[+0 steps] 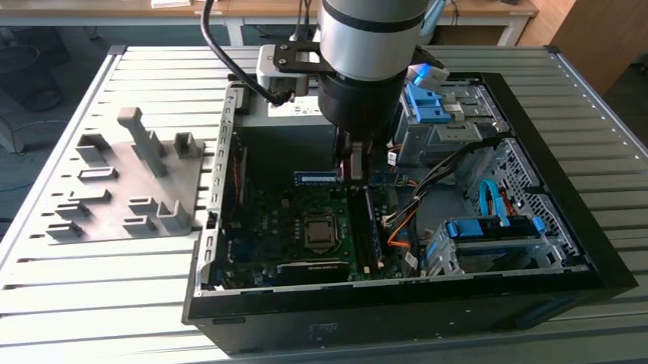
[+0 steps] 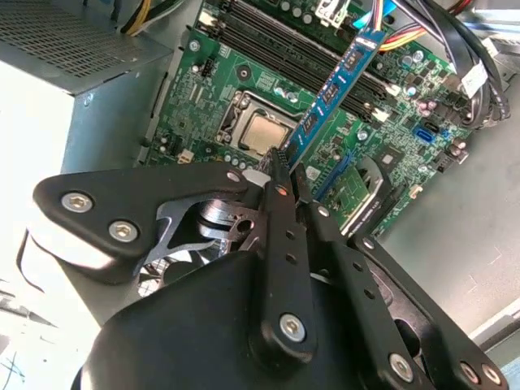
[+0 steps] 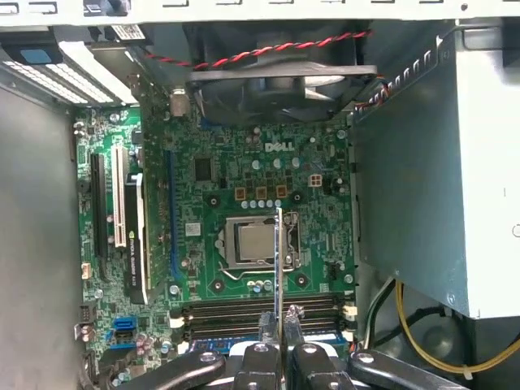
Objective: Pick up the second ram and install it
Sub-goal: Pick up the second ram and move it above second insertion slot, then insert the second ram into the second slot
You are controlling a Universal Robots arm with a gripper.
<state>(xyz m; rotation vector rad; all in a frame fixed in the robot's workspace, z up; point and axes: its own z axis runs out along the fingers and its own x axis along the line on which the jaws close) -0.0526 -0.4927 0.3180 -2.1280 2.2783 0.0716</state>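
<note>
Pincer is closed narrowly near the middle of the second ram, leaving the rest of the stick free for insertion. It is held on edge above the memory slots and appears not yet seated.

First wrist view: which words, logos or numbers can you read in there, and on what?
Motherboard: one white maker's logo, not quoted; its fine white markings are too small to read.
White sticker on the case rim: too small to read.
The second ram, held edge-on in the pincer: no print visible.
</note>
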